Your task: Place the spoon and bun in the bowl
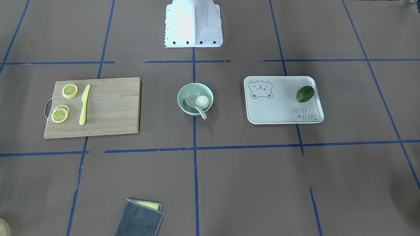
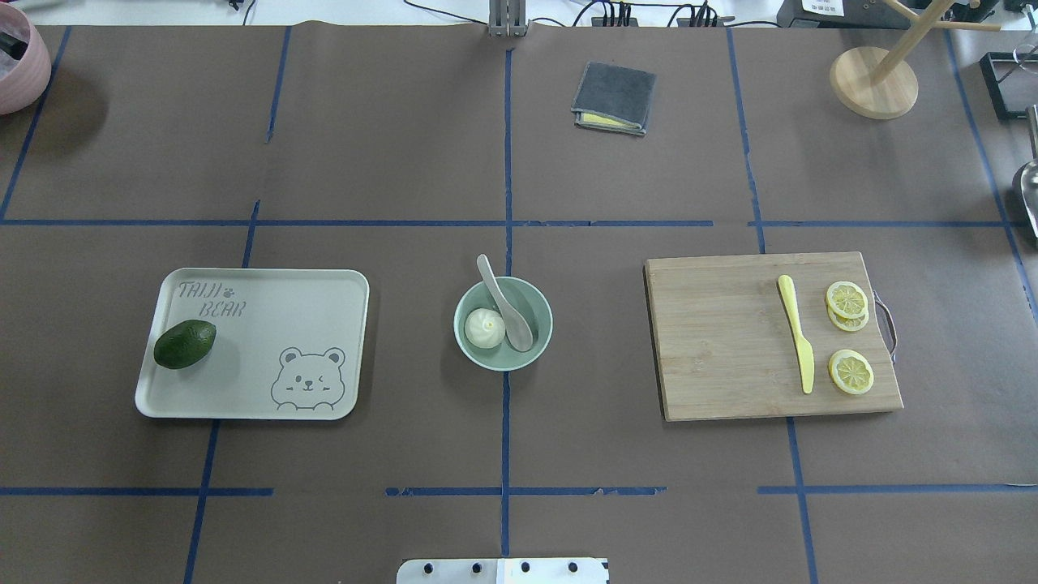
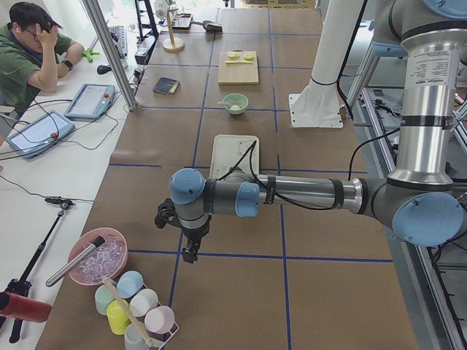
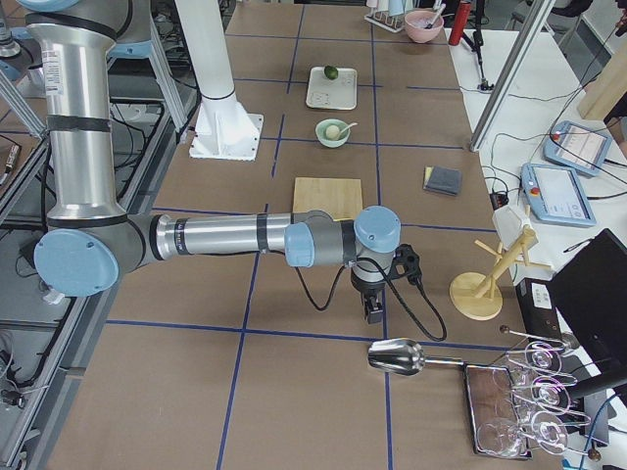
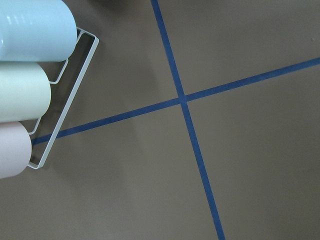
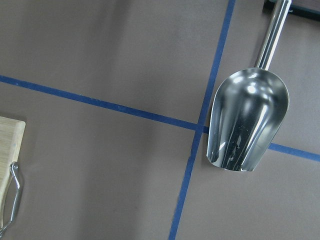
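The pale mint-green bowl (image 1: 184,90) stands at the table's middle. The white bun (image 1: 202,101) sits inside it. The off-white spoon (image 1: 193,105) lies in the bowl beside the bun, with its handle resting over the rim. The overhead view shows the same: bowl (image 2: 542,307), bun (image 2: 485,328), spoon (image 2: 508,304). My left gripper (image 3: 188,251) hangs over the table's left end, far from the bowl. My right gripper (image 4: 373,313) hangs over the right end. Both show only in the side views, so I cannot tell whether they are open or shut.
A white bear-print tray (image 2: 268,341) holds a dark avocado (image 2: 185,344). A wooden cutting board (image 2: 722,341) holds a yellow knife (image 2: 796,345) and lemon slices (image 2: 850,371). A folded grey cloth (image 2: 614,97) lies at the far side. A metal scoop (image 6: 247,117) and a cup rack (image 5: 30,85) lie at the table ends.
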Action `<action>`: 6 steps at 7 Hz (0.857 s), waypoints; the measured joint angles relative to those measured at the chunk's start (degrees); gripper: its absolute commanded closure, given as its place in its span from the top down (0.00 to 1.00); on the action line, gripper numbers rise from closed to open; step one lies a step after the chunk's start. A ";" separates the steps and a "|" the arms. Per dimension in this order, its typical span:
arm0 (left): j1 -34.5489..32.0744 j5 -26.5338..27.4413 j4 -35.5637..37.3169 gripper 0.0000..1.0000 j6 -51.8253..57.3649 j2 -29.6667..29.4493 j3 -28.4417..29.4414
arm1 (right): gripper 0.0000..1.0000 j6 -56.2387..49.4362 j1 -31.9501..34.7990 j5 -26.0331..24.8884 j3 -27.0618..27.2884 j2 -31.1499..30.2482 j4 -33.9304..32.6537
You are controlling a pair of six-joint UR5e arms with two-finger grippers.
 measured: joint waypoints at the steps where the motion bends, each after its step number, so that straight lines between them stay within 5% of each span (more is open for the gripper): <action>1: -0.30 -0.24 -0.02 1.00 0.00 1.00 -0.05 | 1.00 -0.02 0.03 -0.16 -0.90 0.27 0.00; 6: -0.32 -3.12 -0.81 1.00 -3.24 2.09 0.43 | 1.00 0.29 2.64 5.16 -4.24 0.28 -0.68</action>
